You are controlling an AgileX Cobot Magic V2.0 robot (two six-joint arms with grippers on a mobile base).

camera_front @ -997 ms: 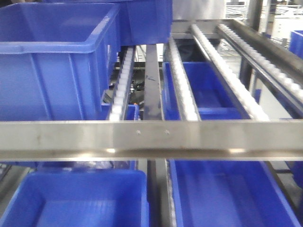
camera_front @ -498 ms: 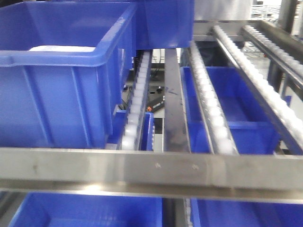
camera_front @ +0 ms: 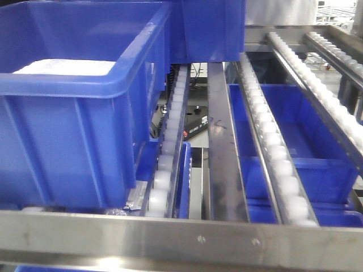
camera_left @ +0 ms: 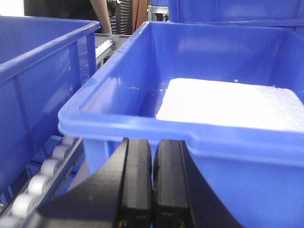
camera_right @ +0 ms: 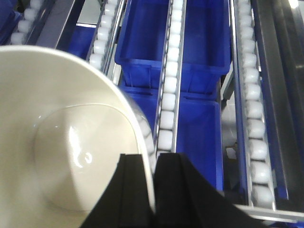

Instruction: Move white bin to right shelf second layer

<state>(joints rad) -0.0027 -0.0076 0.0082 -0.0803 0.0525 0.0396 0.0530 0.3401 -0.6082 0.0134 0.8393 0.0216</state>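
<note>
Right wrist-mounted camera looks down at a slant, and the right gripper (camera_right: 152, 159) has its two black fingers (camera_right: 133, 190) pressed onto the rim of the white bin (camera_right: 61, 142), one finger inside the tub and one outside, with only the thin wall between them. The bin's glossy cream hollow faces the lens. It hangs over the right shelf second layer (camera_right: 167, 95), whose long rails of small white rollers run away beneath it. It covers part of one rail, though I cannot tell whether its base touches the rollers. Through the gaps between those rails you can see the lower blue crates (camera_right: 142, 33) on the level underneath. On the left wrist-mounted camera the left gripper (camera_left: 153, 147) has its fingers drawn almost together, a dark slit between them and nothing caught in it. Their tips sit just under the lip of a blue crate (camera_left: 118, 124) that stands on the rails. A flat white slab (camera_left: 228, 102) lies in the bottom of that crate. A neighbouring crate (camera_left: 33, 85) stands beside it on the same rails, with a strip of rollers showing between the two, and a person's arm (camera_left: 101, 14) is visible beyond the rails' far end. From the front-facing camera, the slab-filled crate fills the left of the rail level with a further crate (camera_front: 207, 31) behind it higher up the slope, and the rails on the other side run bare. A steel bar (camera_front: 170, 241) crosses the rails' near, low end. Neither gripper shows in that view.
</note>
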